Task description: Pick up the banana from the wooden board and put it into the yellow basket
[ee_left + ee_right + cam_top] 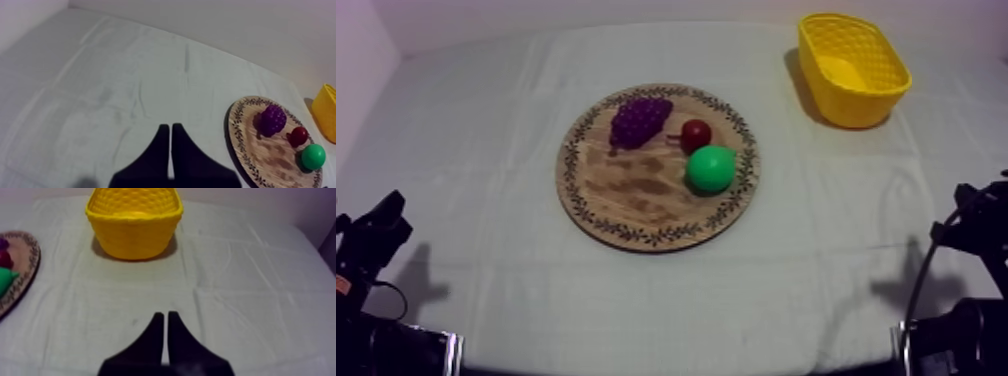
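Seemingly past the drop: left gripper (170,127) and right gripper (165,314) low over the cloth (125,75), each pressed together on nothing. On one wooden board (636,190): one bunch of grapes (639,120), one small red fruit (695,134), one round green fruit (711,168). In one yellow basket (856,108), something paler, perhaps the banana (834,70). Next: only checking.

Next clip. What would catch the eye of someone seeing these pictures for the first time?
The bright yellow basket stands out at the far right of the grey-white cloth. In the middle sits the round wooden board with three fruits on it: a bunch of grapes, a small red fruit and a round green fruit. The left gripper and right gripper rest over bare cloth, fingers together.
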`<state>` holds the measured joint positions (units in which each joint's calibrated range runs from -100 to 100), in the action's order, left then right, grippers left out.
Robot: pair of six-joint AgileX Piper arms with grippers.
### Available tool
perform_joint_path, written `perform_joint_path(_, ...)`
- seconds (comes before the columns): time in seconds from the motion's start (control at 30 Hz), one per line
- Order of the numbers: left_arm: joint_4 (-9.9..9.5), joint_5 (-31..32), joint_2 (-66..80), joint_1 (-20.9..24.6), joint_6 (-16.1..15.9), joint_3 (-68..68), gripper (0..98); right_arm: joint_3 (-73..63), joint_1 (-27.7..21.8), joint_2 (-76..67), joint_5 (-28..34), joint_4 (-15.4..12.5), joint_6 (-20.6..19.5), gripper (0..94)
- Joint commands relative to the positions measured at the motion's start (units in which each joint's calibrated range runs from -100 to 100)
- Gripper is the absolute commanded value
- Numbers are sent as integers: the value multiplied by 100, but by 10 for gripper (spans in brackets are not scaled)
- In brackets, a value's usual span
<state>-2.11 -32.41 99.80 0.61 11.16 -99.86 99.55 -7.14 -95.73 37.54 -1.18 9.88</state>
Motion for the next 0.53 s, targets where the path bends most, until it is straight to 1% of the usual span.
perform_joint_path(0.0, -2, 0, 3, 0, 0, -3, 1, 6, 2, -2, -23, 9, 401, 5)
perform_joint_path(0.2, -2, 0, 3, 0, 0, -3, 1, 11, 2, -3, -42, 13, 239, 5)
perform_joint_path(0.5, -2, 0, 3, 0, 0, -3, 1, 12, 2, -3, -44, 13, 212, 5)
